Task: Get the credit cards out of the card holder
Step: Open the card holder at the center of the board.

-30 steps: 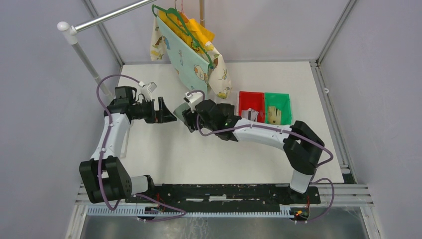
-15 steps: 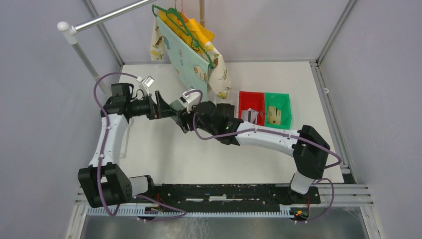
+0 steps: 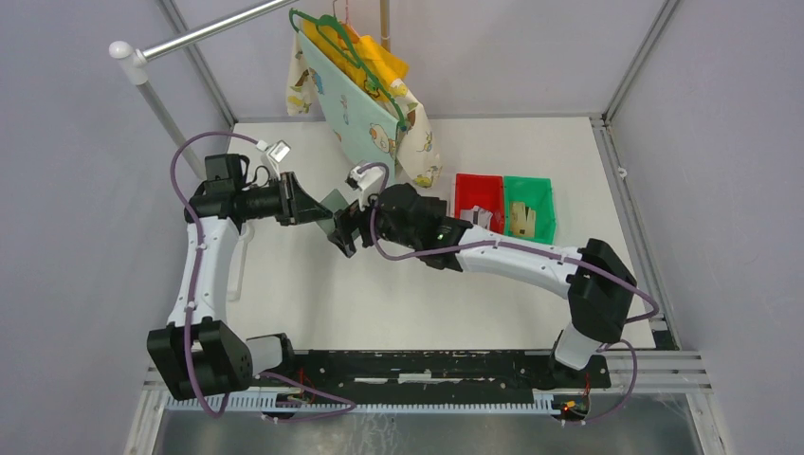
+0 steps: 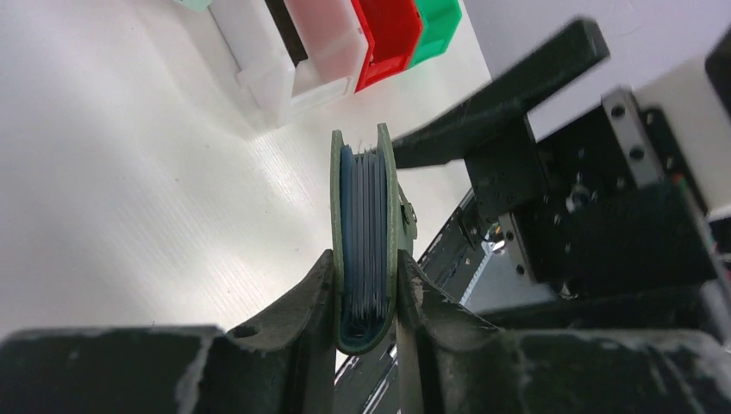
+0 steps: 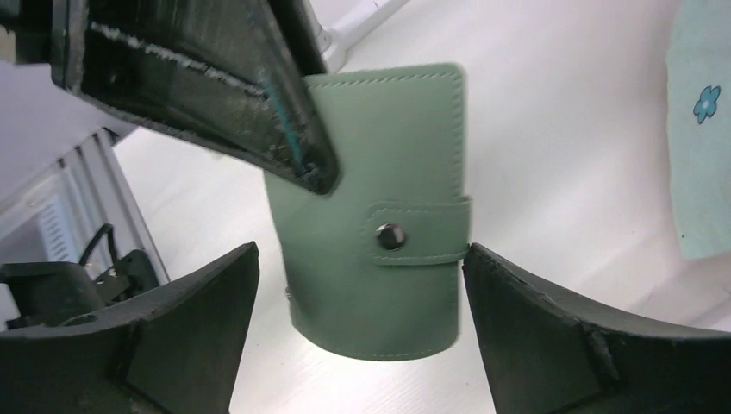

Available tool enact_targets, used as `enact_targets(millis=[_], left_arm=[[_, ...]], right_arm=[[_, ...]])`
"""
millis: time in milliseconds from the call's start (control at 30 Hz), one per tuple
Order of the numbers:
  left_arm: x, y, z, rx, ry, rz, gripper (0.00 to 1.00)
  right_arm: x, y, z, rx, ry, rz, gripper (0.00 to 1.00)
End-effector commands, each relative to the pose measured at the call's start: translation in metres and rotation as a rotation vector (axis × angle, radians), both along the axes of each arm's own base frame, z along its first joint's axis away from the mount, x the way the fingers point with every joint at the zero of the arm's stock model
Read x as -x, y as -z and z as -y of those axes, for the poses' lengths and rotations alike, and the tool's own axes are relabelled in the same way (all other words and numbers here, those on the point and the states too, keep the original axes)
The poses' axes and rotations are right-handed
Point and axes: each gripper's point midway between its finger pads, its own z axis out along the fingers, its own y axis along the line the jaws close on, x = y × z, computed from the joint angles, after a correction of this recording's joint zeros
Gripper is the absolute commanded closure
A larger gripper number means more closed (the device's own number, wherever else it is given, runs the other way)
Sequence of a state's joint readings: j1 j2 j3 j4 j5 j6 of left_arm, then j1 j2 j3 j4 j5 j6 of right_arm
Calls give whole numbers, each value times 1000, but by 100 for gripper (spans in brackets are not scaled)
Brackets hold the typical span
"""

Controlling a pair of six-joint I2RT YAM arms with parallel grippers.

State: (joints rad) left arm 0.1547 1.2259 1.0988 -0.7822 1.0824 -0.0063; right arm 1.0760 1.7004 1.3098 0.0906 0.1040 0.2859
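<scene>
Grey-green rectangular folding card holder [image 3: 333, 202], snapped shut, hangs above the white table [image 3: 427, 303] between both arms.

From above, the left gripper [image 3: 318, 210] pinches it and the right gripper [image 3: 343, 232] stands spread beside it, but their overlap hides the grip itself. In the left wrist view the fingers [image 4: 315, 297] clamp the holder's rounded folded end, with pale blue pocket leaves showing edge-on. I cannot tell whether any credit cards sit among them. In the right wrist view the round-studded snap tab [image 5: 414, 233] is fastened, and the open jaws flank the holder without touching it. Because the holder is held at one narrow end only, a tug on that tab could pivot it or drag it out of the pinch. The left finger covers its upper corner.
</scene>
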Motion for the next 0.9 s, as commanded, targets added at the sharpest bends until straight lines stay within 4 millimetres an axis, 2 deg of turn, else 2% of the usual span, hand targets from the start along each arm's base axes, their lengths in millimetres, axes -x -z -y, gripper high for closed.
enact_targets(millis=[0, 100, 200, 367, 600, 767, 867], left_arm=[[11, -35, 8, 27, 101, 117, 93], [18, -45, 11, 41, 128, 156, 93], [28, -52, 15, 37, 154, 210, 93], [39, -55, 16, 10, 168, 276, 92], [64, -69, 24, 15, 247, 389, 91], [73, -82, 27, 23, 267, 450, 91], [78, -90, 29, 47, 287, 472, 90]], right_arm=[[2, -72, 16, -231, -146, -46, 5], [10, -81, 34, -306, -241, -79, 2], [18, -86, 39, -307, -305, -93, 2], [33, -95, 36, -317, -393, -113, 2], [44, -91, 26, -336, -473, -189, 2], [62, -89, 33, -353, -541, -197, 3], [72, -94, 39, -419, -591, -217, 8]])
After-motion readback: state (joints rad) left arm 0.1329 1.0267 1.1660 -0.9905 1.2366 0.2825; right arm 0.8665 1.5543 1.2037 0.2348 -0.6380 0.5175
